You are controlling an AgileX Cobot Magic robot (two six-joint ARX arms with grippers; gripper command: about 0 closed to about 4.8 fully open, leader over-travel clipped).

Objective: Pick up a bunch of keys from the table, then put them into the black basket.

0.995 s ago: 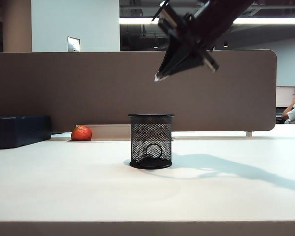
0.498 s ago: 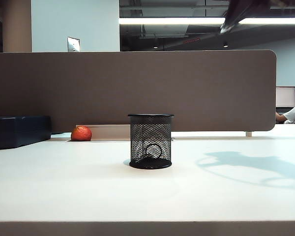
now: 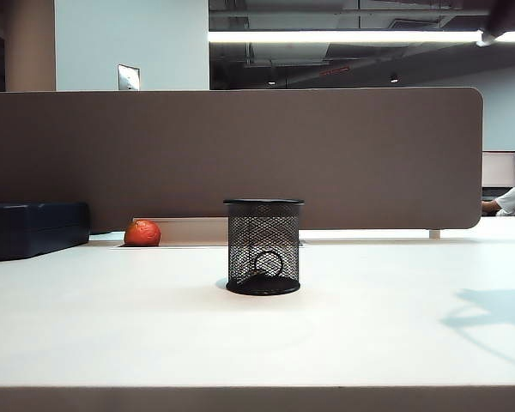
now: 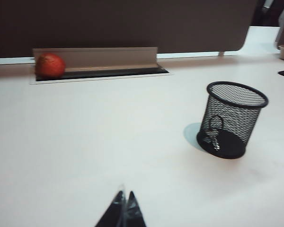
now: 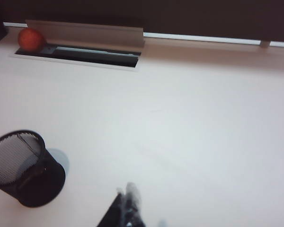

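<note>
My right gripper [image 5: 128,201], clenched empty, has pulled up and away from the basket [image 3: 263,247]; the keys [image 4: 213,135] now lie inside; left gripper [image 4: 124,204] clenched, idle.

We've got the table [image 3: 112,335], a big off-white desk with a dark grey-brown front edge. Sitting directly on it: the black basket [image 3: 263,247] upright around the middle, a dark box-shaped case [image 3: 33,227] at the far left, and an orange-red round thing [image 3: 142,233] by the recessed slot [image 4: 99,72] along the back edge
</note>
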